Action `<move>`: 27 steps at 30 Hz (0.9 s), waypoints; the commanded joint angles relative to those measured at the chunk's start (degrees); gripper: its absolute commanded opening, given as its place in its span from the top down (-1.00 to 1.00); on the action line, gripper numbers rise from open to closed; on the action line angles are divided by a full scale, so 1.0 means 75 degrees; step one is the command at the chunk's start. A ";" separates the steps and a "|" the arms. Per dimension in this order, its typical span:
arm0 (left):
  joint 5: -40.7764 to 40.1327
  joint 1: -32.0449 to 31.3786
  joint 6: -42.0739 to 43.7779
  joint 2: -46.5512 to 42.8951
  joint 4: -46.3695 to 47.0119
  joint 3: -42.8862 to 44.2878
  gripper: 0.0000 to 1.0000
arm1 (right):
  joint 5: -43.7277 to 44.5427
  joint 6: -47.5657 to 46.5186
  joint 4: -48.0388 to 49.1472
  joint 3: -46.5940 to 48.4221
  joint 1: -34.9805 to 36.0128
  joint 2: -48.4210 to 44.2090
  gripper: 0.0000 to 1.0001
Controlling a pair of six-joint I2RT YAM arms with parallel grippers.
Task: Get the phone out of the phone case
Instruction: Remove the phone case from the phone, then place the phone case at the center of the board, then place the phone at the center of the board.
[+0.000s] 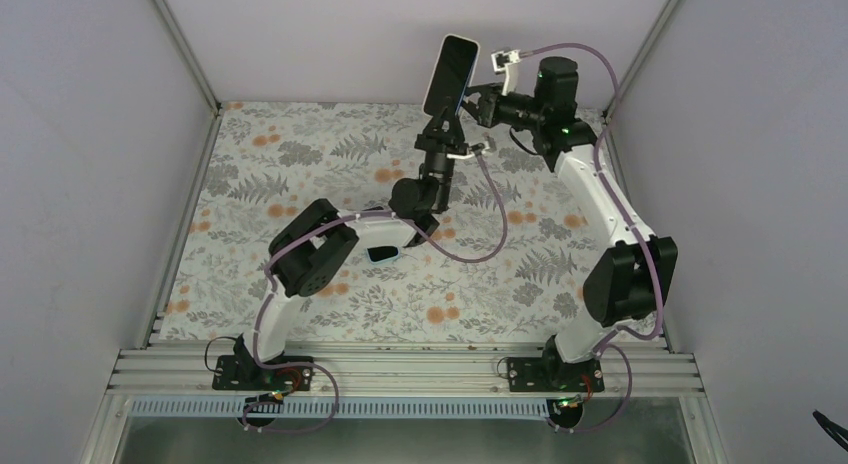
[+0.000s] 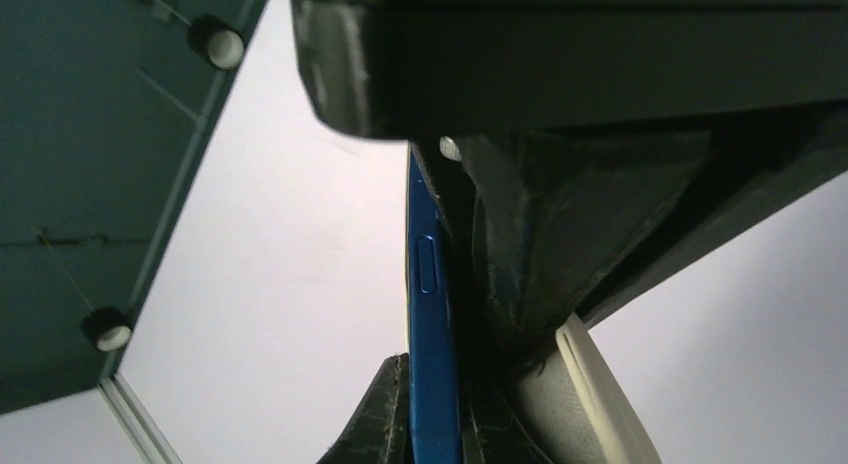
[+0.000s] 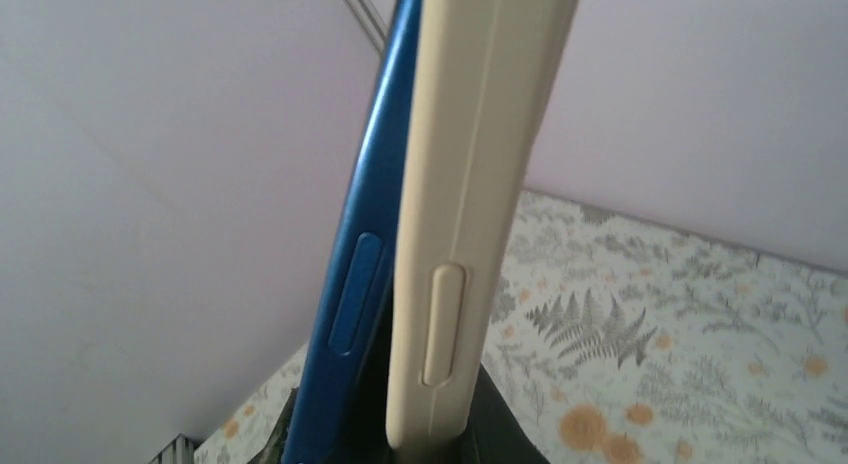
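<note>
High above the table's (image 1: 300, 154) far edge, the left gripper (image 1: 443, 122) clamps the phone (image 1: 455, 72) upright. The phone case (image 3: 470, 214) is half peeled away. The right gripper (image 1: 480, 102) hovers equally high, and it grips the case. Next, it should pull the case clear.

From high above the six o'clock edge, the top camera is looking down over the flowered table (image 1: 300, 174), the phone (image 1: 452, 72) showing small toward twelve o'clock. The left wrist camera is staring up along the phone (image 2: 432, 334), edge-on and very close. The right wrist camera is sitting equally near, facing the phone (image 3: 360, 244) and cream case (image 3: 470, 184) side-on, table (image 3: 700, 314) at five o'clock. All three are sharing the phone.
</note>
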 commanded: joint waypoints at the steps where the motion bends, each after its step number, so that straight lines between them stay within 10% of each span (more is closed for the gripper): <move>1: -0.0169 -0.0254 -0.0229 -0.1163 0.1007 -0.0698 0.95 | 0.1825 -0.2311 -0.2091 0.0781 -0.0012 0.0675 0.94; 9: -0.0662 -0.0646 -0.1204 -0.3214 -0.0993 -0.2584 0.95 | 0.4125 -0.3736 -0.3480 0.0641 -0.0310 0.1090 0.94; 27: -0.0749 0.1734 -0.0682 -0.6011 -0.3135 -0.7485 0.95 | 0.2745 -0.5905 -0.6225 -0.1482 -0.0699 0.1581 0.93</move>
